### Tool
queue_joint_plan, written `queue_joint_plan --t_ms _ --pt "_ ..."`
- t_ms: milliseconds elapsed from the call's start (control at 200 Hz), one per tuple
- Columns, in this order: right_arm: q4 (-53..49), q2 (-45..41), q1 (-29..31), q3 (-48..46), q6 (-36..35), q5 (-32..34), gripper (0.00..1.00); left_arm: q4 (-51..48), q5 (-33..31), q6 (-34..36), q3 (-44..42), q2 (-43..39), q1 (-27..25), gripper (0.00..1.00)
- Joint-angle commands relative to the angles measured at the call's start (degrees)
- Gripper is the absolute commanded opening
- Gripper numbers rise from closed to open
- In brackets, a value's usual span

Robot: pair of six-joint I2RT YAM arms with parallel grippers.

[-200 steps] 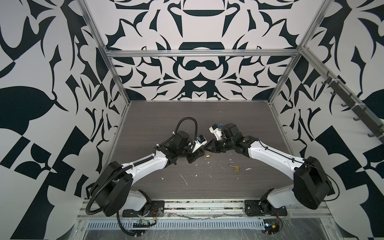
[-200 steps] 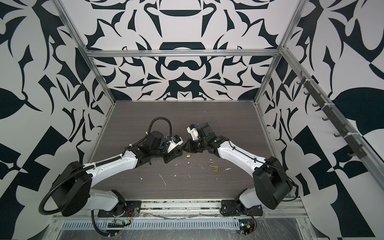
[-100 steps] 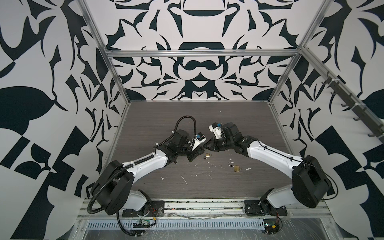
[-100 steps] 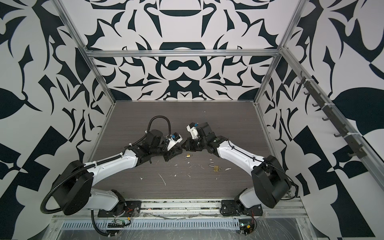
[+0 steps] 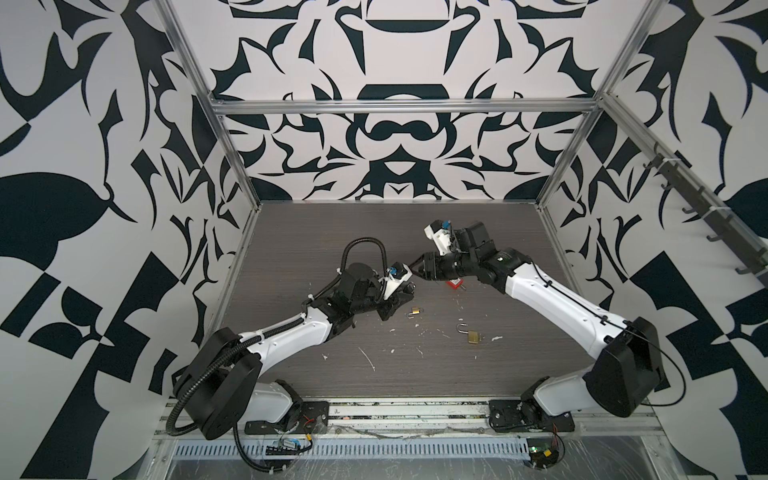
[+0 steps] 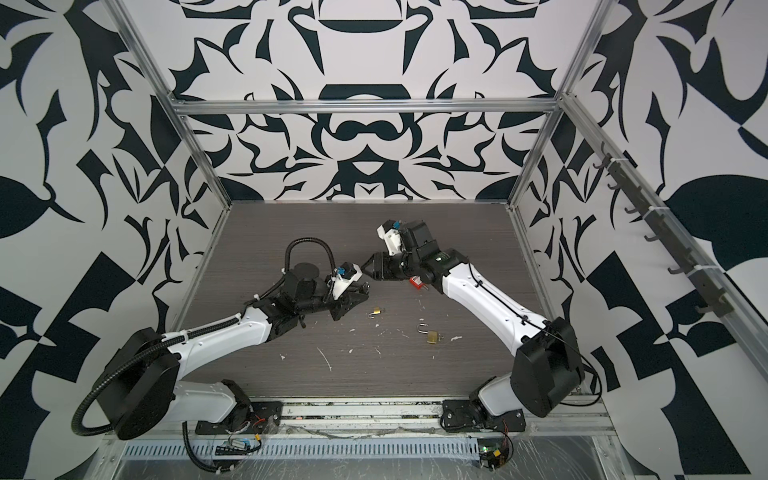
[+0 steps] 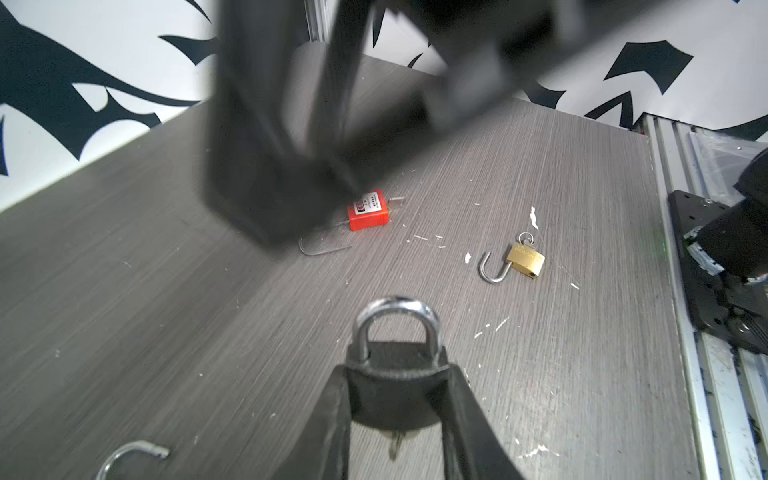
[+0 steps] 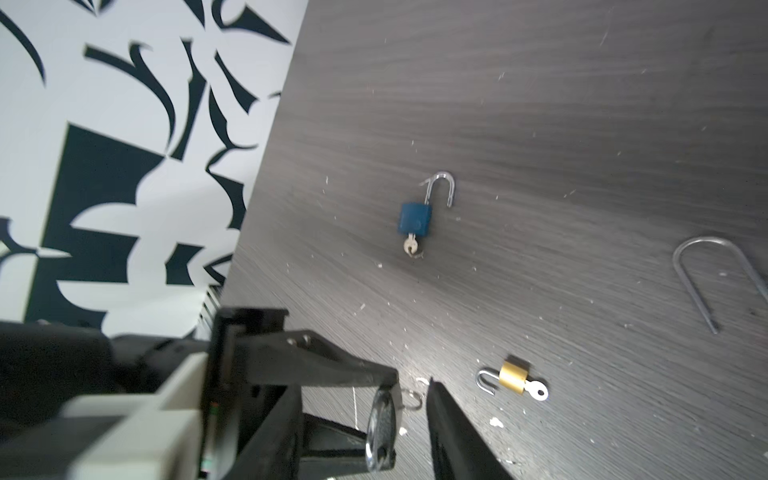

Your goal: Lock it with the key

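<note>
My left gripper (image 7: 397,374) is shut on a black padlock (image 7: 395,399), one finger on each side of its body. The padlock's silver shackle (image 7: 395,307) stands above the fingers with both legs running into the body. A key (image 7: 395,446) sticks out of its underside. In the right wrist view the padlock's silver shackle shows between the fingers of my right gripper (image 8: 403,411). That gripper is open, and a gap shows between the shackle and the finger (image 8: 453,432) beside it. In both top views the two grippers (image 5: 409,291) (image 5: 415,272) meet tip to tip mid-table.
A red padlock (image 7: 368,210) with a long thin shackle (image 8: 706,274) lies under the right arm. An open brass padlock (image 5: 473,336) and a smaller brass one (image 5: 414,311) with a key lie in front. An open blue padlock (image 8: 415,218) lies near the left wall.
My right gripper was shut by the padlock's shackle and is now opening as it moves up. The left gripper keeps its hold on the black padlock.
</note>
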Motion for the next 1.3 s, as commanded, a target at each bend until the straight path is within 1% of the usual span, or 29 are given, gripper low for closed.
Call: queue_joint_plan --t_ms 0,60,120,160,220,390,500,565,640,760,860,920,990,1070,1240,1295 --pt "-0.94 -3.22 -1.31 3.46 -2.86 2.58 0.6 0.07 -0.98 -3.56 -0.73 -1.84 -0.15 0.0" --pt "-0.15 -4.96 -1.35 2.57 -4.05 5.63 0.61 -0.16 -1.98 -5.45 -0.73 -2.23 -0.12 0.0" --pt "2.47 -7.6 -1.36 -0.26 -4.48 8.8 0.63 0.57 -4.03 -9.16 -0.65 -2.5 -0.16 0.0" --pt "4.9 -9.6 -1.31 -2.83 -4.77 10.78 0.63 1.66 -6.0 -13.09 -0.63 -2.5 -0.12 0.0" --pt "8.42 -12.58 -1.31 -7.07 -5.77 12.89 0.64 4.36 -9.68 -21.43 -1.1 -2.35 -0.14 0.0" --pt "22.16 -19.16 -1.27 -18.96 -4.85 11.31 0.61 13.16 -18.07 -48.84 -3.58 -1.01 -0.12 0.0" --pt "26.18 -19.49 -1.18 -22.41 -3.8 8.93 0.57 19.0 -22.73 -64.69 -6.22 0.4 -0.12 0.0" --pt "26.36 -18.3 -0.85 -22.63 -3.81 7.59 0.55 23.69 -24.07 -71.66 -7.85 1.57 -0.08 0.0" --pt "26.12 -16.59 -0.36 -22.42 -4.03 6.58 0.53 28.38 -24.15 -77.64 -9.13 3.43 0.12 0.0" --pt "24.63 -13.46 2.2 -21.44 -5.91 6.29 0.5 31.36 -21.66 -87.45 -9.79 6.59 0.54 0.0" --pt "23.61 -11.5 4.35 -20.97 -8.26 6.19 0.46 35.43 -19.11 -90.56 -9.93 9.26 0.76 0.0" --pt "23.56 -10.67 5.1 -21.13 -9.05 6.17 0.43 35.37 -17.65 -92.68 -9.83 10.22 0.84 0.0" --pt "23.64 -9.69 5.64 -21.4 -9.34 5.95 0.39 35.09 -16.1 -93.55 -9.59 10.96 0.93 0.0" --pt "24.03 -8.52 5.87 -21.37 -9.36 4.99 0.35 35.14 -14.84 -93.48 -9.38 11.27 1.01 0.0" --pt "24.81 -5.96 5.91 -20.83 -9.66 4.75 0.33 32.24 -13.09 -91.77 -8.52 10.12 1.2 0.0" --pt "25.6 -4.92 5.92 -20.68 -9.52 4.26 0.3 30.87 -12.84 -91.42 -8.39 9.49 1.28 0.0"
